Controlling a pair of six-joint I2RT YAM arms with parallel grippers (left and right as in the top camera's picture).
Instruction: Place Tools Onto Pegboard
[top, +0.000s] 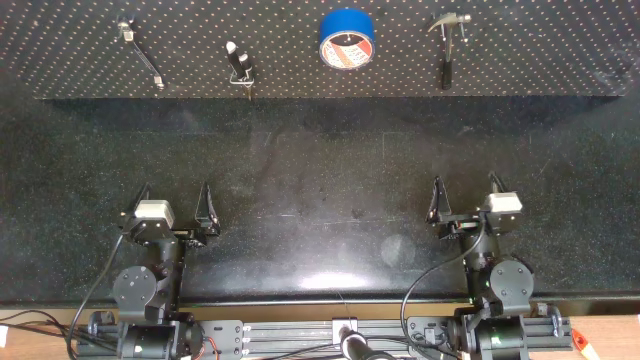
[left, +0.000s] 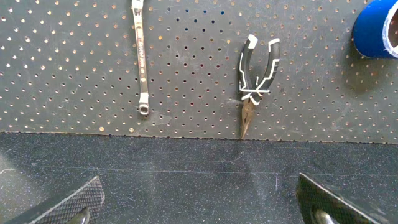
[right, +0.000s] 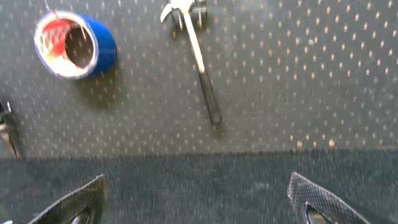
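Note:
On the black pegboard (top: 540, 60) at the back hang a silver wrench (top: 142, 52), black-and-white pliers (top: 239, 63), a blue tape roll (top: 347, 39) and a claw hammer (top: 448, 45). The left wrist view faces the wrench (left: 142, 59) and pliers (left: 255, 74), with the tape roll (left: 376, 28) at its edge. The right wrist view faces the tape roll (right: 74, 43) and hammer (right: 198, 50). My left gripper (top: 176, 204) and right gripper (top: 467, 196) rest open and empty near the front of the table, far from the board.
The dark speckled tabletop (top: 320, 160) stretches between the grippers and the pegboard. Cables and the arm bases (top: 340, 330) line the front edge.

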